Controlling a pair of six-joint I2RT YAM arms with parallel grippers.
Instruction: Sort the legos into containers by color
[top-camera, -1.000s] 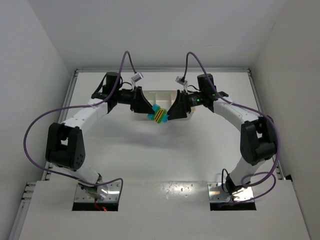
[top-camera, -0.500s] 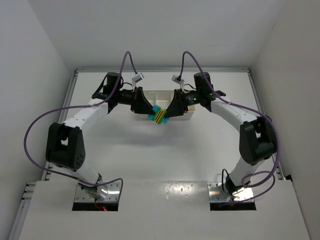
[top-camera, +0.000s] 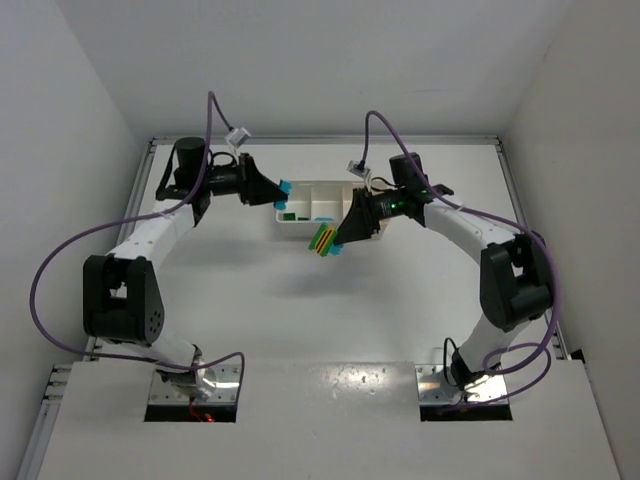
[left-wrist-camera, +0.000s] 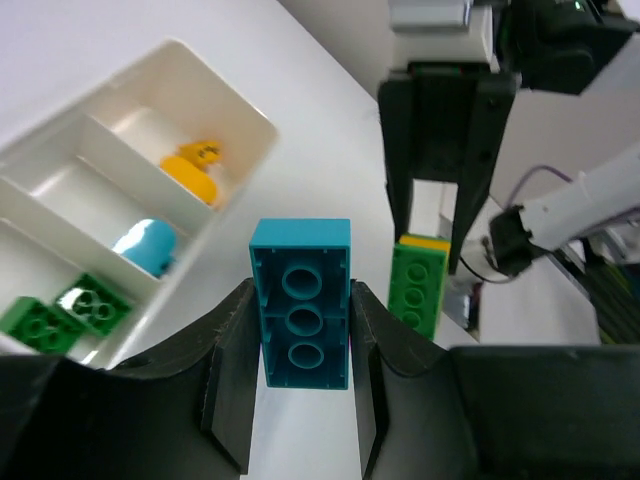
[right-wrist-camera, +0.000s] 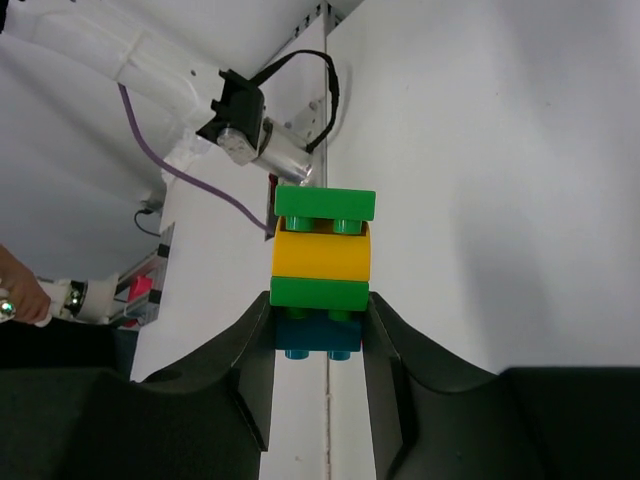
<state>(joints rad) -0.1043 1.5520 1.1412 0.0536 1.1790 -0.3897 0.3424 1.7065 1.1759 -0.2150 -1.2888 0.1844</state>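
Grips are holding: we are clamping a cyan brick (left-wrist-camera: 300, 300) in the left gripper (left-wrist-camera: 300, 340), tray (left-wrist-camera: 70, 195) beyond its jaws for the drop; the right gripper (right-wrist-camera: 320, 330) is pinching the multicoloured clump (right-wrist-camera: 322, 255).

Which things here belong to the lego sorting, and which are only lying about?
Job: cyan brick, multicoloured clump, white tray, pieces inside it.
Not the job: purple cables, metal base plates.
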